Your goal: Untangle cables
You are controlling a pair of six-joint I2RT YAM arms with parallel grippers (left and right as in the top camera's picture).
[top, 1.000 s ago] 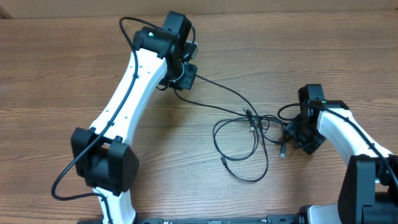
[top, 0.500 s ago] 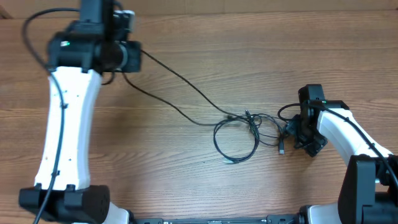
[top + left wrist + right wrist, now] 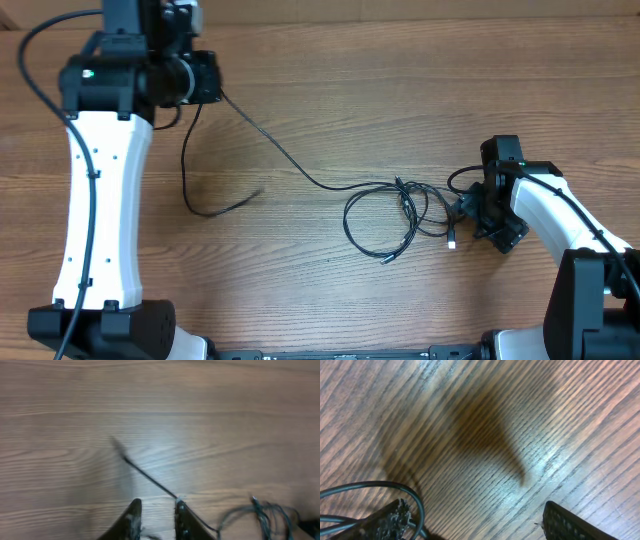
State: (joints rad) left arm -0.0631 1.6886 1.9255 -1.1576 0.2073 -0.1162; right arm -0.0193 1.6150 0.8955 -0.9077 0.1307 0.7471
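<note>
Right wrist, not overhead, shows right gripper (image 3: 475, 510) agape.

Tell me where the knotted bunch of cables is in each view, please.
Overhead: the knotted bunch lies right of centre on the table.
Left wrist: the knotted bunch is at the lower right edge.
Right wrist: only black cord strands, lower left; whether they join the bunch is unclear.
Shared landmark: the wood-grain table.

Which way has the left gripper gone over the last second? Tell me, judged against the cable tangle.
Yes. In the overhead view the left gripper has swung toward the picture's left edge, away from the cable tangle, which stayed mid-table.
</note>
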